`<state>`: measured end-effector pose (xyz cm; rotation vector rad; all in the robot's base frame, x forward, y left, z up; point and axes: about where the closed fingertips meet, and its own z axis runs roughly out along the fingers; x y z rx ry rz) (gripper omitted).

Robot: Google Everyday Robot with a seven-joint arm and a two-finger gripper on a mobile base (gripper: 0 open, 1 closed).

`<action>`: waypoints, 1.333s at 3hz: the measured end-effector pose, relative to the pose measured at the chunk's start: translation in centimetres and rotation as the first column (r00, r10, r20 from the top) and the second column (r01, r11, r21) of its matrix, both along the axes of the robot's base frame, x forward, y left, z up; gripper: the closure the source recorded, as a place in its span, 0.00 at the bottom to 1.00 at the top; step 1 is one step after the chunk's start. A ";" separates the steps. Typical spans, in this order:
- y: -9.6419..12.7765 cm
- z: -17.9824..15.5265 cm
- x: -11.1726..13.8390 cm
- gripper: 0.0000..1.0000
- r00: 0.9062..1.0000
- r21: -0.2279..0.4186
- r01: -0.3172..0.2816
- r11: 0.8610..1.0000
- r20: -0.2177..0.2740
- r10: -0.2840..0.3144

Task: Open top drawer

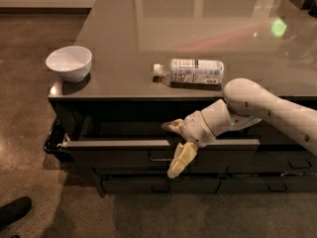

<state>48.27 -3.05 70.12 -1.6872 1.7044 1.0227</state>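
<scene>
One camera view: the single arm (267,108) is reaching in from the right, its gripper (169,149) holding its fingers apart astride the front of the top drawer (114,155), which is standing partly open beneath the tabletop (124,48). One bowl (69,62) and one bottle (193,72) are resting on top.
</scene>
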 end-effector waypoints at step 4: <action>1.6 -3.7 -2.0 0.00 0.998 -0.135 -0.025 0.990 -0.056 0.018</action>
